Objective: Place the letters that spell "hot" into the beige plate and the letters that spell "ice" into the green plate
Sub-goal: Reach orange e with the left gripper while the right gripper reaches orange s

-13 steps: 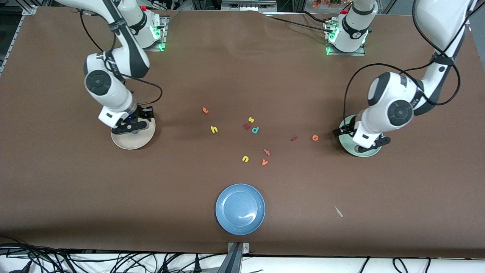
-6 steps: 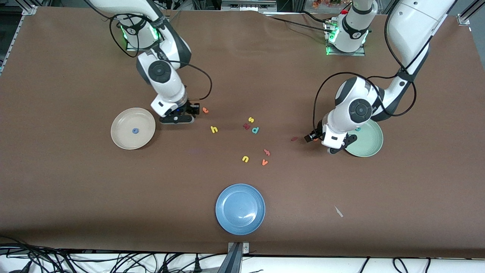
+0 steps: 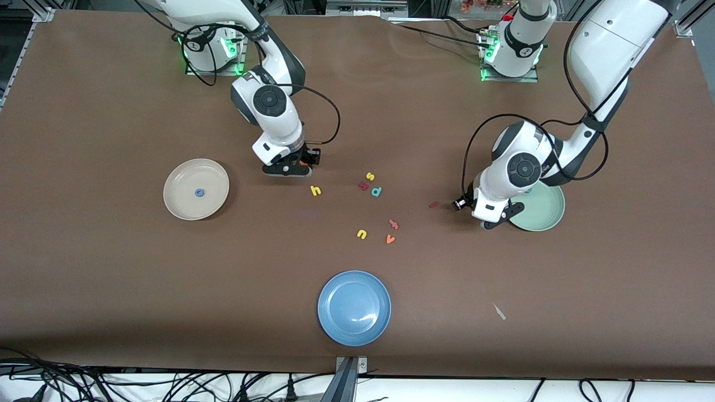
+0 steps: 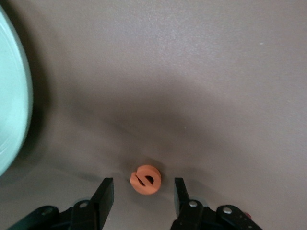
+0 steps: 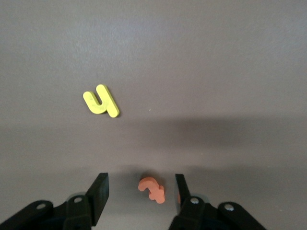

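Observation:
The beige plate (image 3: 184, 206) holds the blue "o" (image 3: 199, 193). My right gripper (image 5: 140, 196) is low over the table, open, with the orange "t" (image 5: 152, 188) between its fingers and touching neither. The yellow "h" (image 5: 100, 101) lies close by, nearer the front camera (image 3: 315, 191). My left gripper (image 4: 141, 194) is open astride the orange "e" (image 4: 145, 179), beside the green plate (image 4: 12, 110), with a gap on both sides. The dark red "i" (image 3: 433, 204) lies just toward the table's middle from it. A teal "c" (image 3: 528, 190) shows in the green plate (image 3: 544, 220).
Loose letters lie mid-table: yellow "s" (image 3: 370, 176), teal "d" (image 3: 376, 192), yellow "u" (image 3: 362, 234), salmon "f" (image 3: 394, 224), orange "v" (image 3: 390, 239). A blue plate (image 3: 354, 307) sits near the front edge. A white scrap (image 3: 499, 311) lies toward the left arm's end.
The right gripper left the beige plate, with the "o" staying in it, and moved over the "t". The left gripper left the green plate, came down at the "e", and its jaws narrowed.

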`<state>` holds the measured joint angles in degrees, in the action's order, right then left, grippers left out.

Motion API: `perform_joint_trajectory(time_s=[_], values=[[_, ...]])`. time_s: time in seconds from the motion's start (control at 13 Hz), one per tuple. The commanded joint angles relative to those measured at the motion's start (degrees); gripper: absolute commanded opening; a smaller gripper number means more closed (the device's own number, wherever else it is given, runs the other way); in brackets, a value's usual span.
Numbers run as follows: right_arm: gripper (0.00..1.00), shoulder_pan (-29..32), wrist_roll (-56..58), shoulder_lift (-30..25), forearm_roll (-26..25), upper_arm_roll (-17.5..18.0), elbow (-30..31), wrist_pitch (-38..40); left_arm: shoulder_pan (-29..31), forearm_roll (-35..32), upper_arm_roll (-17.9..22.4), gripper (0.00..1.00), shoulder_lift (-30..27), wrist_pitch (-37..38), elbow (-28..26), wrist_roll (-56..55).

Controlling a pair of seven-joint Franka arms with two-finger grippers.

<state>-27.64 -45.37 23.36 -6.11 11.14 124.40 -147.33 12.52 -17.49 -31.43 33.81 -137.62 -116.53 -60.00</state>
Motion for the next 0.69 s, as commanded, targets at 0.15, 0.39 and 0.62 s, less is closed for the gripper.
perform_joint_trajectory(time_s=[0.15, 0.39, 0.62], values=[[0.64, -0.31, -1.39, -0.06, -1.10, -0.42, 3.64, -4.00, -0.22, -4.48, -0.13, 0.57, 2.67, -0.19, 1.74, -4.25], [0.64, -0.31, -1.48, -0.15, -1.10, -0.42, 4.36, -4.81, -0.22, -4.57, -0.13, 0.44, 2.84, -0.81, 1.74, -5.39], [0.64, -0.31, -2.18, 0.11, -1.19, -0.33, 4.62, -5.33, -0.22, -4.57, -0.13, 0.21, 2.93, -0.81, 1.75, -5.31]])
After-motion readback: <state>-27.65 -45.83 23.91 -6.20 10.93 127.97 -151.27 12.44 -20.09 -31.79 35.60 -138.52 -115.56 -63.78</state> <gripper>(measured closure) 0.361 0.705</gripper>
